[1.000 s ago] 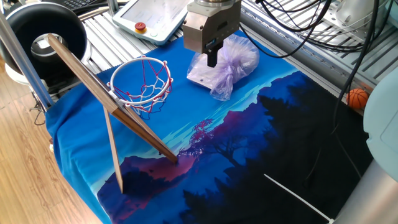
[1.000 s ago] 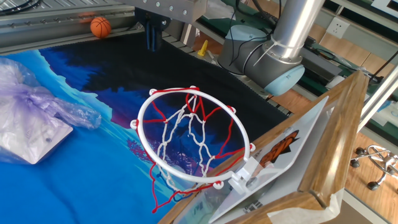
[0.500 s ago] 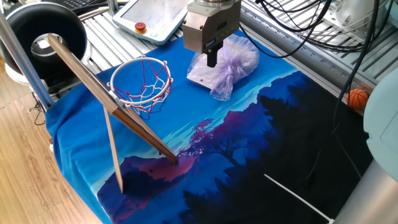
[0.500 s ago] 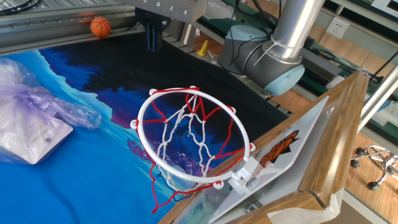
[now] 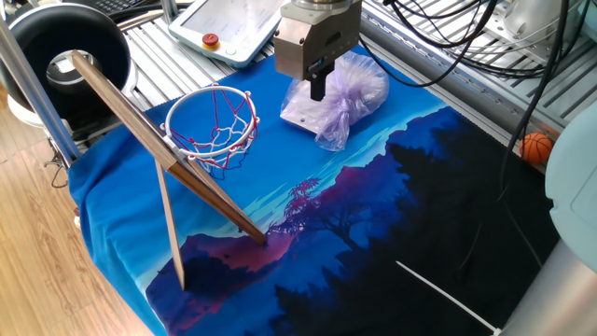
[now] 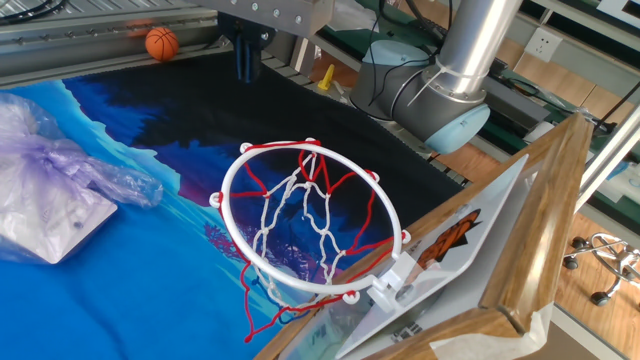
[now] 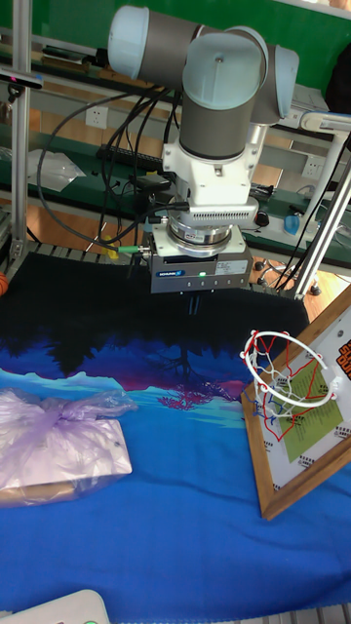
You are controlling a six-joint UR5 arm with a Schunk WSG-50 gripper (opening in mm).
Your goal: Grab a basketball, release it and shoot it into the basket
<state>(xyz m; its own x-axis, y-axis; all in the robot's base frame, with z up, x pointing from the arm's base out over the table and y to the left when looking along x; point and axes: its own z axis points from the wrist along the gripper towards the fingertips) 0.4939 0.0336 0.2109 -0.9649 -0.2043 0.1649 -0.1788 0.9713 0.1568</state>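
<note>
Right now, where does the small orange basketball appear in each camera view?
One fixed view: basketball at the far right edge, off the cloth.
The other fixed view: basketball at top left, beyond the cloth.
Tall fixed view: only an orange sliver at the left edge, perhaps the ball.
Shared landmark: lilac plastic bag.

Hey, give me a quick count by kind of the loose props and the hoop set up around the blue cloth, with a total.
Basketball: 1
Basket with white rim and red-and-white net: 1
Lilac plastic bag: 1
Black round tub: 1
Total: 4
</note>
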